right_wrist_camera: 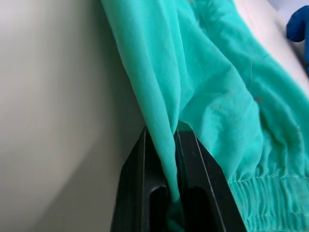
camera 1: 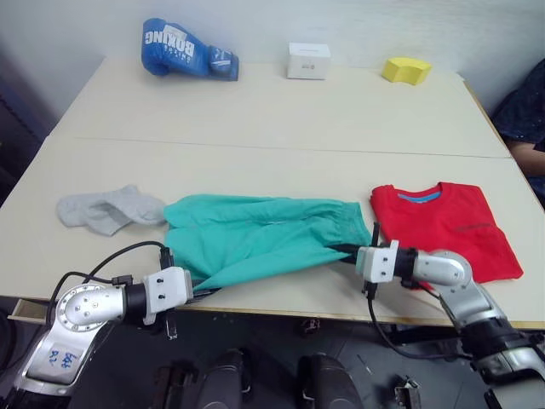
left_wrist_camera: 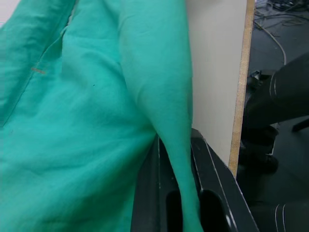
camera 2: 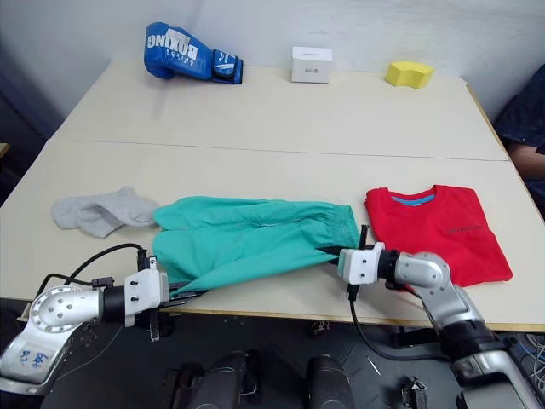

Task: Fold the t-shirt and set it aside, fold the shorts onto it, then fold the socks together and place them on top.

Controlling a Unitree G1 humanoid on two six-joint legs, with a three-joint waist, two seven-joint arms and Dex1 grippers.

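On the surface's near edge, shorts gripped at both ends, mid-task.

At the right, the t-shirt (camera 1: 444,228) lies folded and set aside (first step looks done); the shorts (camera 1: 260,234) stretch between the left gripper (camera 1: 201,290) and right gripper (camera 1: 342,253), each clamped on a pinch of teal cloth, not yet folded onto the shirt. Beyond their left end, the socks (camera 1: 109,209) wait untouched.

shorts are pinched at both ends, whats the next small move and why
Probably lay the near edge down on the table and open both claws to release it. The left claw and right claw each clamp that edge, and the shorts are already folded in half beside the folded t-shirt.
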